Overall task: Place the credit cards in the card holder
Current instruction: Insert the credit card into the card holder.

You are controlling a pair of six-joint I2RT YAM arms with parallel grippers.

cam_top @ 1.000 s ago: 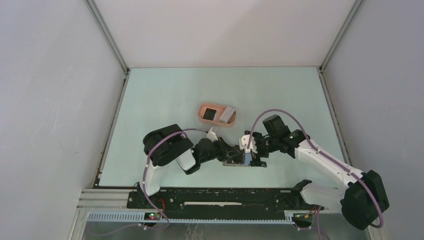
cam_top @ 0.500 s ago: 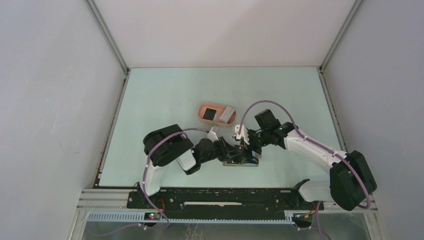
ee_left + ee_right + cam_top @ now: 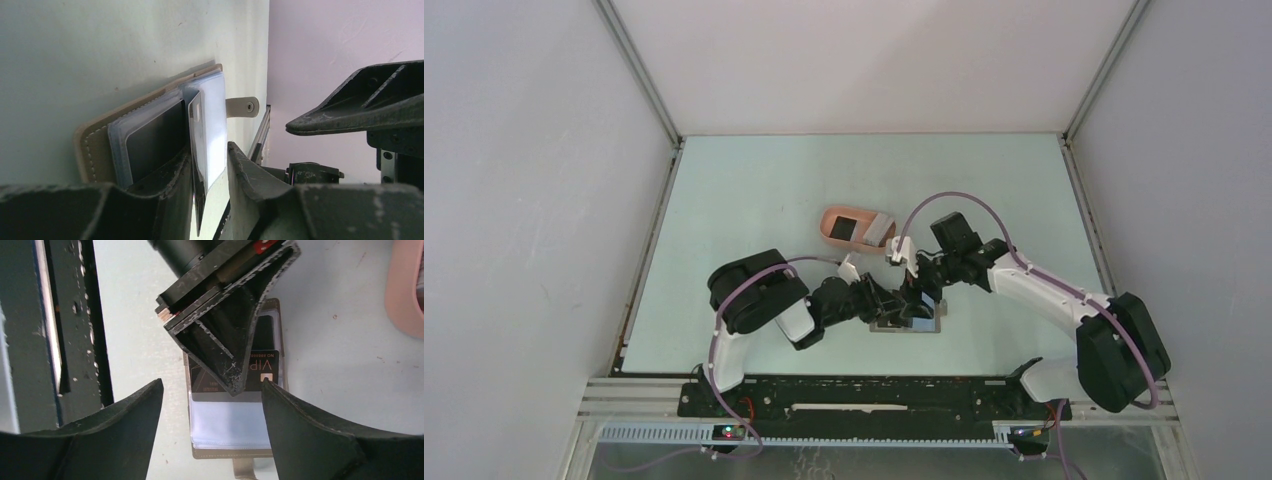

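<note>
**Top view.** The holder sits mid-table, a black card and a grey card lying flat inside it. Below and right of it, near but apart, the wallet lies open. The left gripper and right gripper meet over the wallet, nose to nose. Both stand about equally near the holder, which lies toward the upper left of them.

**Left wrist view.** A dark card stands nearly edge-on at centre frame, drawn out of a clear sleeve of the wallet. The left gripper has its jaws part-way apart with this card between them. The card lies against one finger and a gap shows at the other. Judged: loosely bracketed, not clamped.

**Right wrist view.** The right gripper is spread wide and holds nothing. The dark card lies directly beyond and between its fingers, its long axis running left to right across the frame. The holder shows at the upper right edge.

**Finding.** The left gripper's finger lies across the card inside the right gripper's span. It obstructs a clean pinch. Judged risk: the card slipping back into the sleeve during any hand-over.
</note>
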